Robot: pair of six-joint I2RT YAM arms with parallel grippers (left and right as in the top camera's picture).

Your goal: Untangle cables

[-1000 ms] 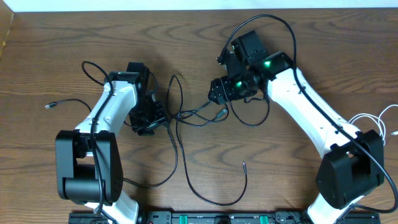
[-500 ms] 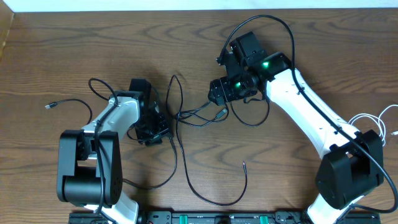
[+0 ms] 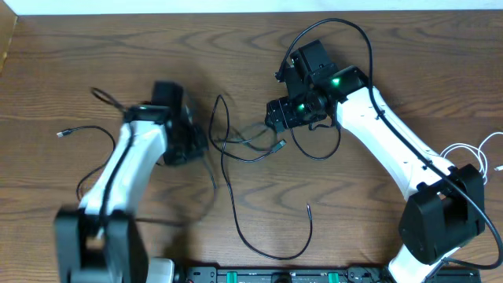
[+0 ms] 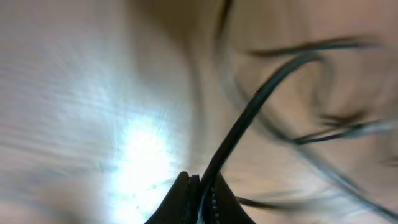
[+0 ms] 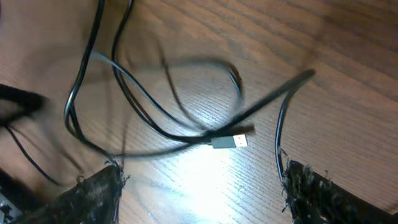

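1. Well out to the left of the left gripper point(image 3: 192, 146) lies a stray cord point(image 3: 78, 128), thin and black with a small pale plug end. It should be light and limp. It lies apart from the others and probably needs no handling.
2. The left gripper is pressed together on a black cable point(image 4: 249, 117), which rises from between its fingertips point(image 4: 180, 199) in the left wrist view. The cord looks smooth and soft, so a pinch on the bare run may slip. A hold nearer a plug end would likely be surer.
3. Between the two grippers sits the tangle point(image 3: 236, 145), several thin black cords crossing in loose loops. From it one long loop point(image 3: 275, 255) runs toward the robot's side and finishes in a free end point(image 3: 308, 208). These cords seem nearly weightless and floppy, so pulling one will likely drag its neighbours.
4. The right gripper point(image 5: 202, 171) hangs with its fingers spread wide, holding nothing. On the table point(image 5: 348, 74) just beneath it, between the fingers, lies a plug point(image 5: 229, 141) with a metal tip, where two strands cross. I judge that stiff plug the best place to take hold.
5. Far to the right of the right gripper, beside its arm's base, a white cable point(image 3: 481, 151) lies in thin loops. It is well apart from the black ones.
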